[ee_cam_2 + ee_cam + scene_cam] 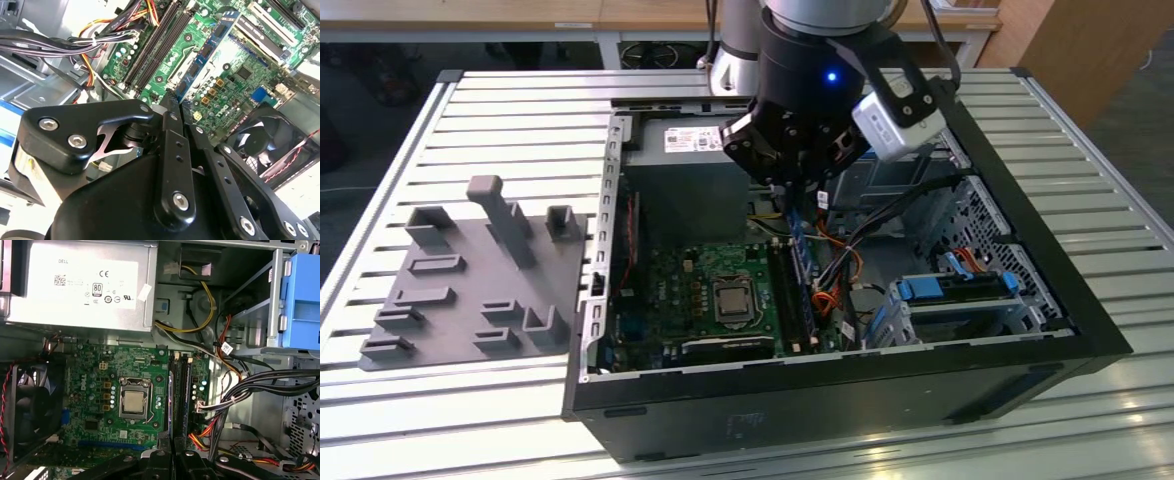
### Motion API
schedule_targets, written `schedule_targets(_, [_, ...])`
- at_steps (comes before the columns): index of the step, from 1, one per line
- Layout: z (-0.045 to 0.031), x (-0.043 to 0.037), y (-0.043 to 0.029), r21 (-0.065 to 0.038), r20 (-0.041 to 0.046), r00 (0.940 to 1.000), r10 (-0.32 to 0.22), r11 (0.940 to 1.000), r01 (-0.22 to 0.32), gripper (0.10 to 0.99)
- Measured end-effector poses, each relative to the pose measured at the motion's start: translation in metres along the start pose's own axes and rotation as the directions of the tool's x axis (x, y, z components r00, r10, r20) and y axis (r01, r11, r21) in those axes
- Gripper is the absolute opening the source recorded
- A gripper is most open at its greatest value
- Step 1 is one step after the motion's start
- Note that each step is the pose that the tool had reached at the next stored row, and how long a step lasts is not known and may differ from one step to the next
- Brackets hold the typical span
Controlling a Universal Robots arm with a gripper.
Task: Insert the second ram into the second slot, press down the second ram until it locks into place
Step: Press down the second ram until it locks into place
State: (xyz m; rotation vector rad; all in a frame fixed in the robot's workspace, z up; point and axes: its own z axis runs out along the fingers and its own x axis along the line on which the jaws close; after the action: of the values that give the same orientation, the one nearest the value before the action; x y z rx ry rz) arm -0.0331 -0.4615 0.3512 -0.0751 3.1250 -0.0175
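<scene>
My gripper point(797, 196) hangs inside the open computer case point(854, 385), over the motherboard. In the second wrist view its black fingers point(172, 125) are shut on one end of the second ram point(210, 47), a blue stick with dark chips that reaches out from the fingertips above the board. The first wrist view shows the gripper point(171, 454) just above the long dark memory slots point(184, 390), with the ram point(172, 405) edge-on as a thin dark strip beside them. The slots point(152, 47) lie apart from the stick. Whether it touches a slot I cannot tell.
A grey power supply point(85, 285) sits next to the board, with the processor socket point(134, 402) and a black fan point(30, 405) nearby. Bundled cables point(240, 395) run close to the slots. A blue drive cage point(302, 295) fills one corner. A grey fixture plate point(467, 280) lies on the slatted table.
</scene>
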Motion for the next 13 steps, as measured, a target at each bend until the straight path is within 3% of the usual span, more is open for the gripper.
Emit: schedule_targets(13, [0.005,0.0001,0.0001,0.0,-0.0001,0.9999,0.013,0.9999,-0.013,0.137])
